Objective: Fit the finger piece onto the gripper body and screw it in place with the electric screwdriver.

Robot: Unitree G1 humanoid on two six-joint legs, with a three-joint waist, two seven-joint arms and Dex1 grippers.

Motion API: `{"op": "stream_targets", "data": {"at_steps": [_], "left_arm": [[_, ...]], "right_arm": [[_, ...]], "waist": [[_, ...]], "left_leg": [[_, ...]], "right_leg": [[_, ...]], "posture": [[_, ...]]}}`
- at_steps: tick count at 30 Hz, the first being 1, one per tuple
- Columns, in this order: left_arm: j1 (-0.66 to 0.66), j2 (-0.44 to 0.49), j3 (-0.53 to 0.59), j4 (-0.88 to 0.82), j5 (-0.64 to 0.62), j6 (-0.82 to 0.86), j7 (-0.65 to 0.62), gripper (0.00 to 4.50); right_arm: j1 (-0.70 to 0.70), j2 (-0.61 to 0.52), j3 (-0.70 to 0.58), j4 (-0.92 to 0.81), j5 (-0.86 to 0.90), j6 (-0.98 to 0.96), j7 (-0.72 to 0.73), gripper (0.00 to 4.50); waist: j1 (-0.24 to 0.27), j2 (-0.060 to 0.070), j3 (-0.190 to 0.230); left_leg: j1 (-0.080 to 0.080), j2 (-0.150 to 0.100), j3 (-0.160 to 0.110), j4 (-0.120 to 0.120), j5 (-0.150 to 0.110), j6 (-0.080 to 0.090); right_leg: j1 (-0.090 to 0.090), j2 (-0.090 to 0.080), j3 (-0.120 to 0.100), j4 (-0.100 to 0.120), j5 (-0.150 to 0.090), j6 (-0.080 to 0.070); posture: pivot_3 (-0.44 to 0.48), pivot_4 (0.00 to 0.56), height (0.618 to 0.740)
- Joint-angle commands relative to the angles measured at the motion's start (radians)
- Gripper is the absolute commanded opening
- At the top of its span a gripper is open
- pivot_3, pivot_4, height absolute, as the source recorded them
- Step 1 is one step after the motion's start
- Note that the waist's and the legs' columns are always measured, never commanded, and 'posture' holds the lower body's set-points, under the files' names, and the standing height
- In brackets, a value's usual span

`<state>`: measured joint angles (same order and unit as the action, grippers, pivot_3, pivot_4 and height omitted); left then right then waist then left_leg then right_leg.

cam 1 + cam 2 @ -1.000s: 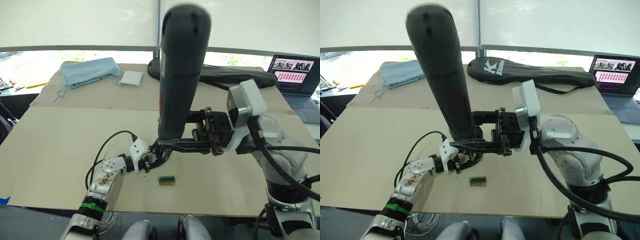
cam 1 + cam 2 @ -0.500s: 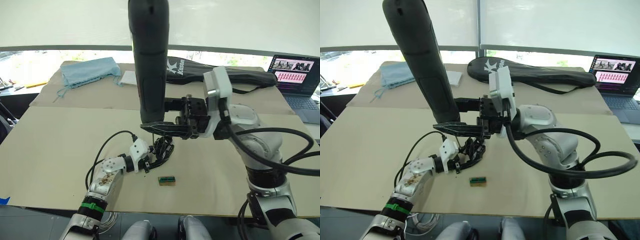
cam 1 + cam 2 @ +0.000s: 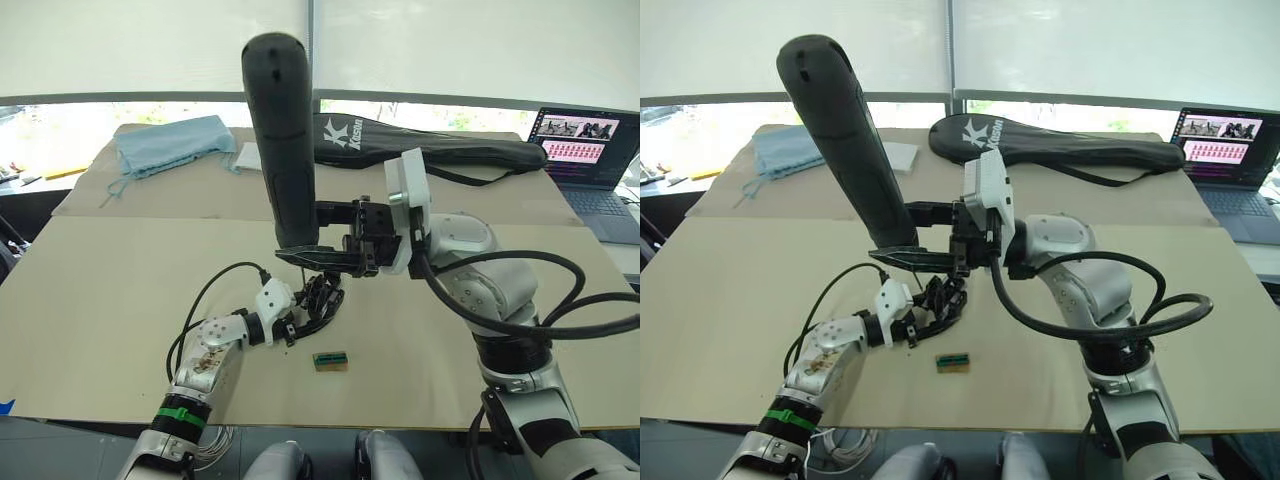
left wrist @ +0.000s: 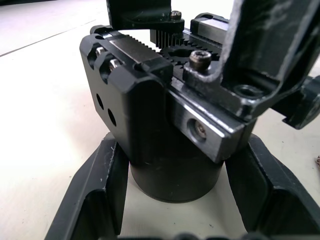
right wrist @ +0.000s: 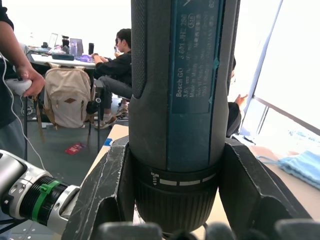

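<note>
Driving the screw: right gripper (image 3: 300,258) clamped around the electric screwdriver (image 3: 281,140), upright above the gripper body (image 3: 318,301), which left gripper (image 3: 300,322) grips on the bench (image 3: 100,290). Next, probably lowering the bit straight onto the screw head

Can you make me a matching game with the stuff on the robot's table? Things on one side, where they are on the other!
Things:
1. electric screwdriver
2. gripper body
3. green-and-tan block
4. blue cloth

Places:
A. lying loose on the table near the front edge
B. held upright in the right end effector
C. at the far left of the table
D. held between the fingers of the left end effector

Pairs: 1-B, 2-D, 3-A, 4-C
</note>
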<state>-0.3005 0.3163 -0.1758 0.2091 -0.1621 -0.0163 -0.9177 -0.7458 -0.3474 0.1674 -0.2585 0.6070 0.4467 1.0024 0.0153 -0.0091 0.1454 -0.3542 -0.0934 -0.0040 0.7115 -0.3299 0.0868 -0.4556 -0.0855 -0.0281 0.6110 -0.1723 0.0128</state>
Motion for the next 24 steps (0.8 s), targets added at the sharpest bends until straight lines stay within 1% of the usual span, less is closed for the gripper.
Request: {"op": "stream_targets", "data": {"at_steps": [1, 24], "left_arm": [[0.019, 0.003, -0.022, 0.009, 0.006, 0.02, -0.008, 2.28], [0.034, 0.011, -0.018, -0.001, -0.004, 0.044, -0.012, 2.28]], "right_arm": [[-0.017, 0.016, -0.018, -0.015, 0.001, -0.043, 0.006, 1.92], [0.011, 0.052, 0.011, 0.015, -0.074, -0.07, 0.019, 1.92]], "waist": [[0.0, 0.0, 0.0], [-0.004, 0.0, 0.0]], "left_leg": [[0.0, 0.0, 0.0, 0.0, 0.0, 0.0], [0.0, 0.0, 0.0, 0.0, 0.0, 0.0]], "right_leg": [[0.0, 0.0, 0.0, 0.0, 0.0, 0.0], [0.0, 0.001, -0.001, 0.0, 0.0, 0.0]], "posture": [[0.0, 0.15, 0.74], [0.0, 0.15, 0.74]]}}
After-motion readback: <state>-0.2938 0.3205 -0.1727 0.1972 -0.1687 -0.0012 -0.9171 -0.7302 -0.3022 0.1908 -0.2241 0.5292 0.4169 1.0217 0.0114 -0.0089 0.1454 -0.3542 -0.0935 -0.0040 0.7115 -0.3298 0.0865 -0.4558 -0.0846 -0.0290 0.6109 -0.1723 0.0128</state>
